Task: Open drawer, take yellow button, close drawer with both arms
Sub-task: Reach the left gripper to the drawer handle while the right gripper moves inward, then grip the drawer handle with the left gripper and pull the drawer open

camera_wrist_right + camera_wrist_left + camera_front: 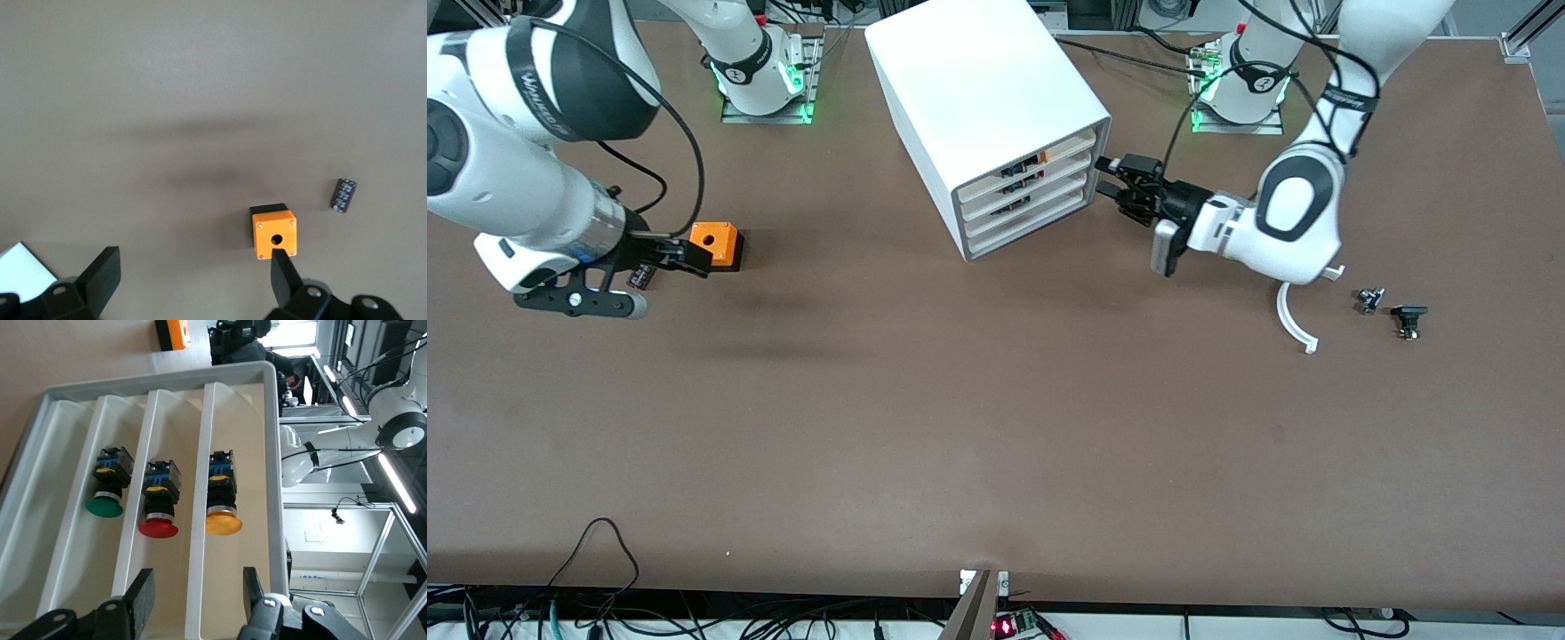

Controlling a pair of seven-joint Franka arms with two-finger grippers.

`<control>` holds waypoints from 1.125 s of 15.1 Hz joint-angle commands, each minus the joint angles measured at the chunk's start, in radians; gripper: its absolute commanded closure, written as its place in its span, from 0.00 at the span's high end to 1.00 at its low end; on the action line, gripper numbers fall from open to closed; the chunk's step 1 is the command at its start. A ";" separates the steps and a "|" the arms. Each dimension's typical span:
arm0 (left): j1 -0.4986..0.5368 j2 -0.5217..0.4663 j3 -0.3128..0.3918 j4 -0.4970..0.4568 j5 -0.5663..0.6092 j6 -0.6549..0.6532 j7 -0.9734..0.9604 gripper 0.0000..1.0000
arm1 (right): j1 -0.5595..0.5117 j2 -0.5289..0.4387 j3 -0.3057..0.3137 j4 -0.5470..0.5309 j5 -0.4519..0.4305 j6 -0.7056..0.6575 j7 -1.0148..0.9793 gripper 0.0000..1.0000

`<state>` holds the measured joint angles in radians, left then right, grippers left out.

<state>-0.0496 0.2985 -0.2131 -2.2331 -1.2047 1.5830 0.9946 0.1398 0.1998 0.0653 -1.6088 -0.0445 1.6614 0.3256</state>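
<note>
The white cabinet [983, 89] stands at the table's middle near the arms' bases. The drawer [1069, 146] is its topmost one and sits pushed in. In the left wrist view the drawer [250, 467] holds the button [223, 517], which has an orange-yellow cap. My left gripper [1110, 178] is at the drawer's front end. In the wrist view the left gripper [198, 595] is open, its fingers [141, 599] apart on either side of a white front rib [197, 567]. My right gripper [683, 256] hangs open and empty over the table beside the orange cube [716, 244].
The lower drawers hold a red button [159, 520] and a green button [105, 501]. A small black part [344, 195] lies near the orange cube [274, 233]. A white curved piece [1291, 322] and two small black parts [1370, 300] [1408, 318] lie toward the left arm's end.
</note>
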 commanded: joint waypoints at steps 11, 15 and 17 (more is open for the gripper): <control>-0.009 0.037 -0.117 -0.100 -0.127 0.015 0.084 0.00 | 0.129 0.151 0.002 0.225 0.052 -0.022 0.308 1.00; -0.006 0.047 -0.117 -0.088 -0.125 0.020 0.065 0.00 | 0.156 0.191 0.002 0.285 0.052 -0.023 0.378 1.00; 0.005 0.048 -0.112 -0.079 -0.118 0.022 0.046 0.00 | 0.175 0.211 0.002 0.312 0.052 -0.023 0.417 1.00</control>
<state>-0.0569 0.3431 -0.3182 -2.3219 -1.3027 1.6069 1.0482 0.2950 0.3690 0.0679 -1.3683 -0.0042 1.6633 0.6941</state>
